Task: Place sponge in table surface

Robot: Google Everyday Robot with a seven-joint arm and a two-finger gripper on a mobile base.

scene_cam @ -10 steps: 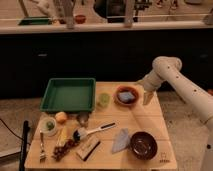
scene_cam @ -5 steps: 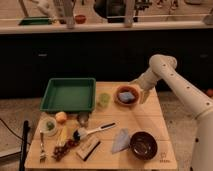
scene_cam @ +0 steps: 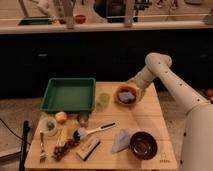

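The sponge (scene_cam: 126, 96) is a small blue block lying inside a brown bowl (scene_cam: 118, 98) at the back right of the wooden table (scene_cam: 150, 117). My gripper (scene_cam: 136, 89) reaches in from the right on the white arm. It sits at the bowl's right rim, just above and beside the sponge. It does not touch the sponge.
A green tray (scene_cam: 69, 94) stands at the back left, with a green cup (scene_cam: 104, 99) between it and the bowl. Nearer the front are a dark bowl (scene_cam: 143, 145), a blue cloth (scene_cam: 120, 140), a brush (scene_cam: 92, 131), an orange fruit (scene_cam: 61, 117), a fork (scene_cam: 42, 147) and a wooden block (scene_cam: 87, 147).
My arm has swung left and lowered. The gripper moved a little closer to the bowl's right rim, close over the sponge.
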